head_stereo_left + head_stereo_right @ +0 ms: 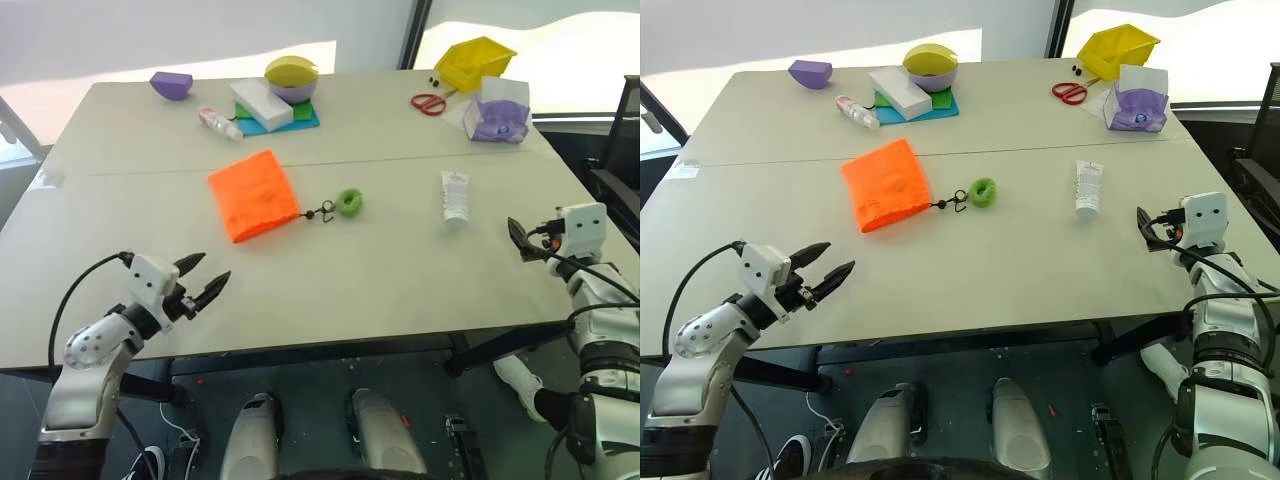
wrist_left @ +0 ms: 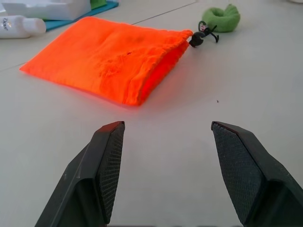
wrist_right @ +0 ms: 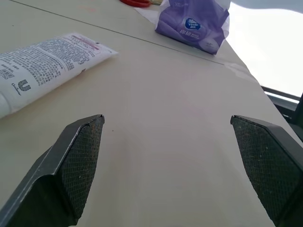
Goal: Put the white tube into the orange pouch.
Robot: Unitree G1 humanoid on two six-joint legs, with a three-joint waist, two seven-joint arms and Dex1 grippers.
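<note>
The orange pouch (image 1: 253,194) lies flat on the table left of the middle, its dark cord running to a green ring (image 1: 348,202). To the right of it lies the white tube (image 1: 455,196), cap toward me. My left gripper (image 1: 203,279) hovers open over the near left of the table, pointing at the pouch (image 2: 109,64) with nothing between its fingers. My right gripper (image 1: 516,238) is open and empty at the near right edge, just short and to the right of the tube (image 3: 45,64).
At the back of the table stand a purple bowl (image 1: 171,84), a clear bottle (image 1: 219,123), a white block on a blue mat (image 1: 262,103), a yellow-lidded bowl (image 1: 291,77), red scissors (image 1: 428,102), a yellow bin (image 1: 474,61) and a purple tissue pack (image 1: 498,115).
</note>
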